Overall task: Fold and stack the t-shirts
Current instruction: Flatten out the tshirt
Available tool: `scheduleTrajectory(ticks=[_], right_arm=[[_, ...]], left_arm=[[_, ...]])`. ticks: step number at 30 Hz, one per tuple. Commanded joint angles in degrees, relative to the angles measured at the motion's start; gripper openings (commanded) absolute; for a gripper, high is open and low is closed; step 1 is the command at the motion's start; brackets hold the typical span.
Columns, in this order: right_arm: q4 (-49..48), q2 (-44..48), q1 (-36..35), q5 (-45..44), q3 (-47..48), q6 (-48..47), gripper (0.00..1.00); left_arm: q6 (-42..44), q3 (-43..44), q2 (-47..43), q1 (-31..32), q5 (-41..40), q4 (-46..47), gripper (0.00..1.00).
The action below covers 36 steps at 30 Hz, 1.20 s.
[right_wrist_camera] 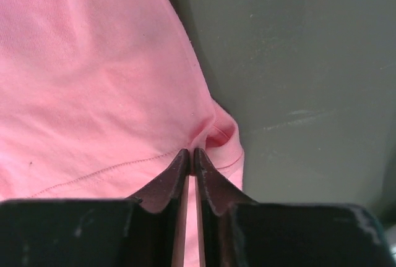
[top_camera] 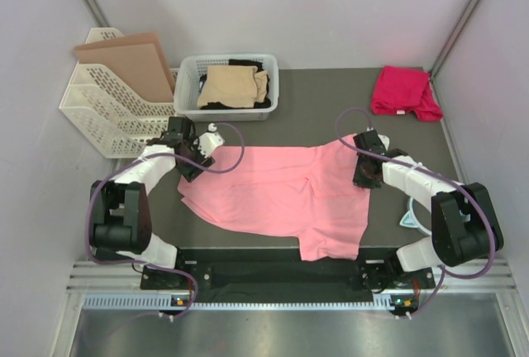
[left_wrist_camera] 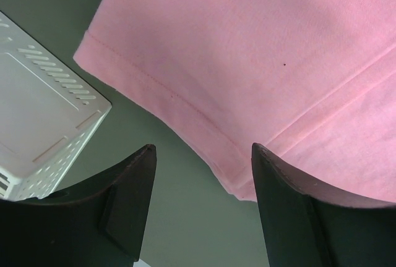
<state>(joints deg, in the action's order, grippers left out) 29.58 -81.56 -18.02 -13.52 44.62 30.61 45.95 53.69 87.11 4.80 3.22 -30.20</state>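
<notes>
The pink t-shirt (top_camera: 281, 196) lies spread on the surface (top_camera: 331, 109). The right gripper (right_wrist_camera: 191, 154) has its jaws pinched on a bunched edge; the left gripper (left_wrist_camera: 203, 148) hovers at the opposite hem, jaws wide and empty. Risk: a one-sided pull would drag and bunch the cloth, or the thin pinch could slip.

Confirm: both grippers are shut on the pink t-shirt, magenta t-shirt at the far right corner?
No: the left wrist view shows the left gripper open above the hem of the pink t-shirt; only the right gripper is shut on it.
</notes>
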Motion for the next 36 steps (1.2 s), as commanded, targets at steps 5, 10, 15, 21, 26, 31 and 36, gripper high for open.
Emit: scheduleTrajectory(ticks=[5, 10, 15, 21, 26, 31, 36], right_arm=[[-0.93, 0.35, -0.52, -0.72, 1.17, -0.29, 0.01], [-0.05, 1.05, -0.61, -1.16, 1.26, -0.55, 0.0], [0.21, 1.76, -0.52, -1.42, 1.0, -0.47, 0.0], [0.21, 2.02, -0.52, -1.07, 1.08, -0.73, 0.0], [0.3, 2.54, -0.61, -1.25, 0.82, -0.9, 0.0], [0.21, 2.46, -0.52, -1.25, 0.64, -0.73, 0.0], [0.12, 2.37, -0.52, -1.07, 0.82, -0.38, 0.0]], left_arm=[[0.1, -1.4, -3.35, -0.4, 0.91, 0.84, 0.68], [0.36, -1.49, -3.26, -0.49, 1.34, 0.4, 0.69], [1.15, -2.53, -2.56, -0.58, 1.0, -0.83, 0.69], [1.51, -4.03, -1.34, -1.28, -0.85, 2.42, 0.7], [1.51, -2.98, 0.52, -3.04, -0.41, 2.51, 0.71], [2.03, -3.77, 0.69, -3.13, 0.9, 0.84, 0.64], [2.3, -4.3, 1.04, -3.13, 1.96, -1.35, 0.54]])
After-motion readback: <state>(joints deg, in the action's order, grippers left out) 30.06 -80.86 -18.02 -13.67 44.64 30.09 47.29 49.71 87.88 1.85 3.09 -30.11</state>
